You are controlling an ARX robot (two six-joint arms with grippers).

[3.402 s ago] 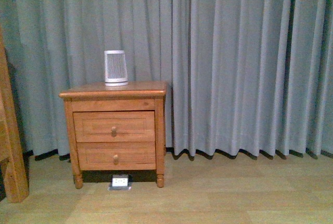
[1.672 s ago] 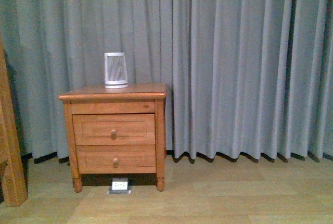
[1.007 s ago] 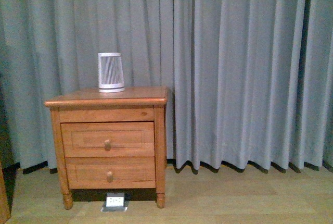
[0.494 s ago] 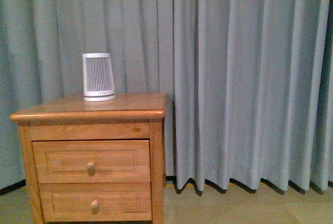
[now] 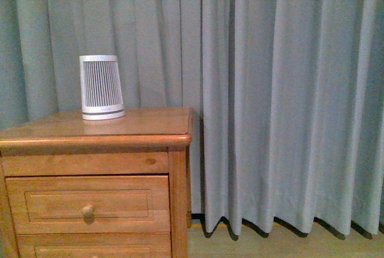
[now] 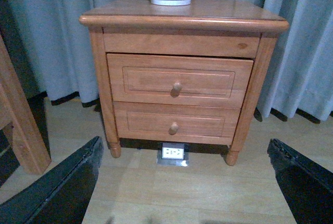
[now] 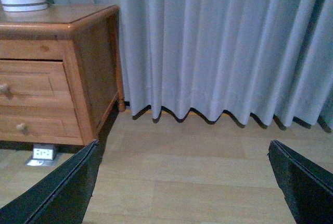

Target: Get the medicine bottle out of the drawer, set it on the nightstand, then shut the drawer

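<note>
The honey-brown nightstand [image 5: 96, 129] fills the lower left of the front view and stands whole in the left wrist view [image 6: 182, 18]. Its upper drawer [image 6: 179, 81] has a round knob and sits a little proud of the frame; I see no opening into it. It also shows in the front view [image 5: 87, 204]. The medicine bottle is hidden. My left gripper [image 6: 184, 182] is open and empty, low over the floor, well short of the nightstand. My right gripper [image 7: 182, 182] is open and empty over the floor, right of the nightstand [image 7: 57, 21].
A white-grey ribbed device [image 5: 101, 87] stands at the back left of the nightstand top. Grey curtains [image 5: 282, 90] hang behind. A floor socket [image 6: 173, 152] lies under the nightstand. A plain wooden furniture piece [image 6: 18, 125] stands left of it. Pale wood floor [image 7: 197, 172] spreads to the right.
The front view has closed in on the nightstand, which now looks larger and sits further left and lower. Most of the lower drawer, the feet and the floor socket have dropped out of that view.
</note>
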